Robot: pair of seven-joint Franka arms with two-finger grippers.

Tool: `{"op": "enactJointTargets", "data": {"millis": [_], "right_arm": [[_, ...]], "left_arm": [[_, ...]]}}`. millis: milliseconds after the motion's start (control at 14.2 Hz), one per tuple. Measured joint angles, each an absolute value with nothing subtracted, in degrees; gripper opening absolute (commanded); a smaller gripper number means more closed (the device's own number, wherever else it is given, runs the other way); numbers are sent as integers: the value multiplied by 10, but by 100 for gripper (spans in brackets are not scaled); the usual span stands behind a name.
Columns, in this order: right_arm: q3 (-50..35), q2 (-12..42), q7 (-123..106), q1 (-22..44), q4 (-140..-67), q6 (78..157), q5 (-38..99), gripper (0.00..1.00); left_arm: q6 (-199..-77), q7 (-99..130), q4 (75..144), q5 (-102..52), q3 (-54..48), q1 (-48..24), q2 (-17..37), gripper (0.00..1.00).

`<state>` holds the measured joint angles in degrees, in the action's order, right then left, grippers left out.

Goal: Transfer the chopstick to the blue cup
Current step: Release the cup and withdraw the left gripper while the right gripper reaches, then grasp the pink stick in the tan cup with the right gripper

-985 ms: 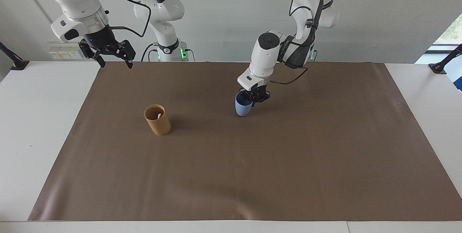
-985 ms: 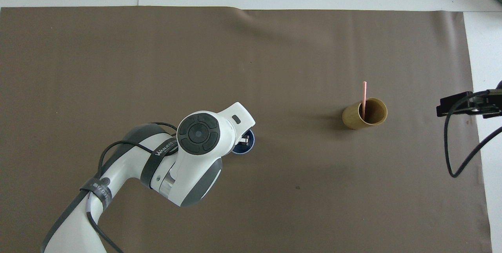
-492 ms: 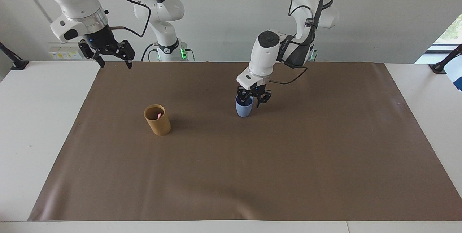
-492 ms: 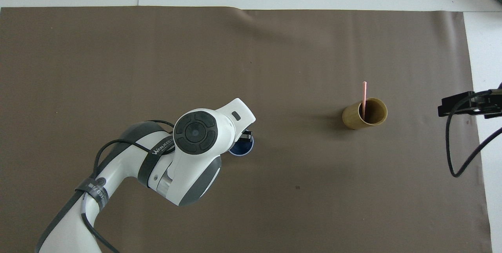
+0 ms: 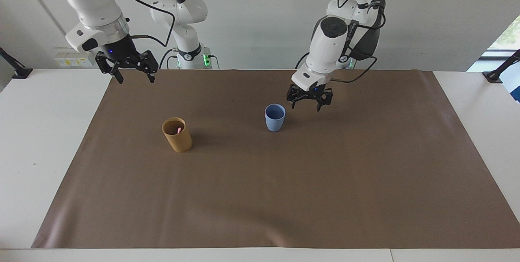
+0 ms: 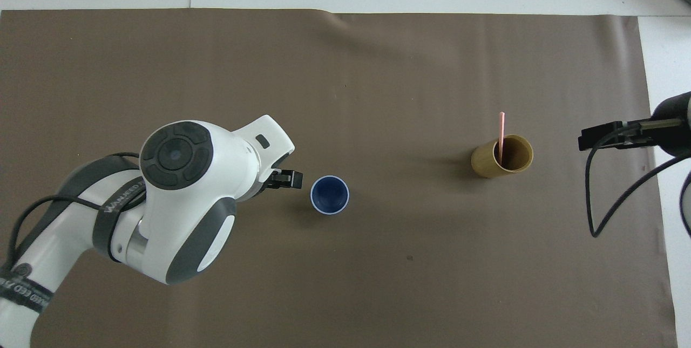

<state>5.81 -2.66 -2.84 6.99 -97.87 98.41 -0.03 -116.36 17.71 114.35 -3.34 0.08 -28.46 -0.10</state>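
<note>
Brown matting covered the table, where the chopstick leaned in the tan cup — untransferred — while the blue cup stood upright, empty, just beside the raised left gripper, jaws apart — the right gripper hung open, already moving.

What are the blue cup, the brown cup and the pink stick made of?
The blue cup looks like matte plastic or ceramic: smooth, even light blue, no shine. The tan cup looks like cardboard or bamboo: a dull, straight-sided tan-brown tube. The chopstick standing in it is thin, pale pink and evenly coloured, probably plastic or painted wood. None of this can be told for sure by looks alone.
</note>
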Motion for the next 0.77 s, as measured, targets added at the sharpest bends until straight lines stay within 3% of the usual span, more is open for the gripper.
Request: {"op": "enactJointTargets", "data": {"millis": [281, 492, 774], "right_arm": [[58, 9, -87, 89, -1007, 1085, 34, 100], [57, 40, -127, 96, -1012, 1121, 58, 100], [57, 67, -182, 103, -1030, 1151, 60, 100]], "left_arm": [[-1074, 47, 1125, -33, 4, -164, -47, 100], [-993, -42, 1055, -33, 6, -85, -54, 100], [-915, -69, 957, -33, 6, -31, -54, 100]]}}
